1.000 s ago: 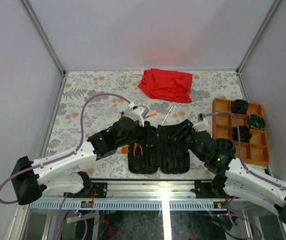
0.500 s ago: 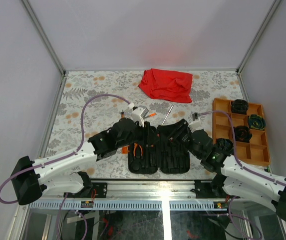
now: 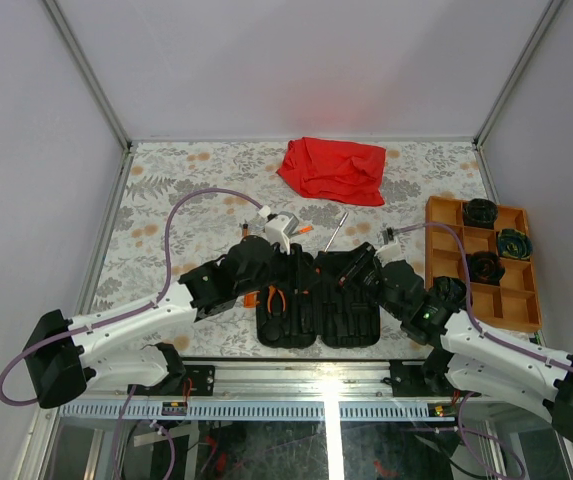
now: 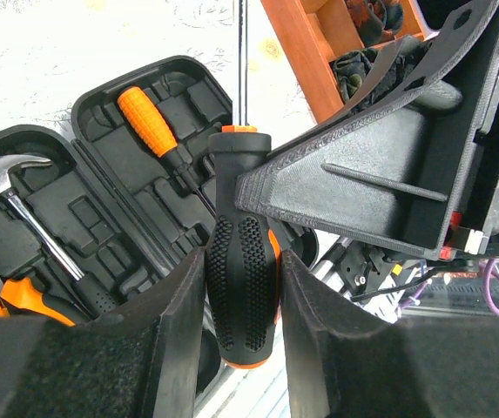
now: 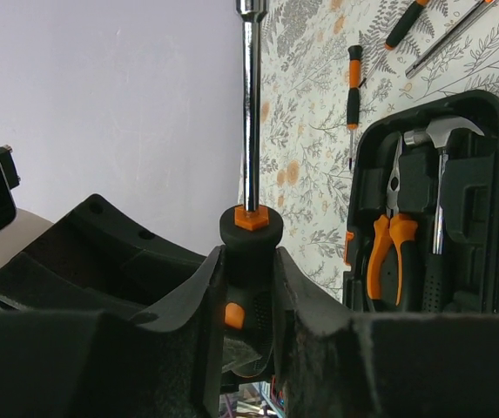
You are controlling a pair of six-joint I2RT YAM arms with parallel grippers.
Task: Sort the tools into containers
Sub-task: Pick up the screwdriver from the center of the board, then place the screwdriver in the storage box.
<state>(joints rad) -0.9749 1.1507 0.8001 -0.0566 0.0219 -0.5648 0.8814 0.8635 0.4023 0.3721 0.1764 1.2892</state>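
Though the open case lies half hidden from above, both grippers clamp the same nut driver over it.

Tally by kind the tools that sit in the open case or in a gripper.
Screwdriver: 1 (orange-handled screwdriver in the case)
Nut driver: 1 (both grippers)
Hammer: 1 (case)
Pliers: 1 (case)
Total: 4
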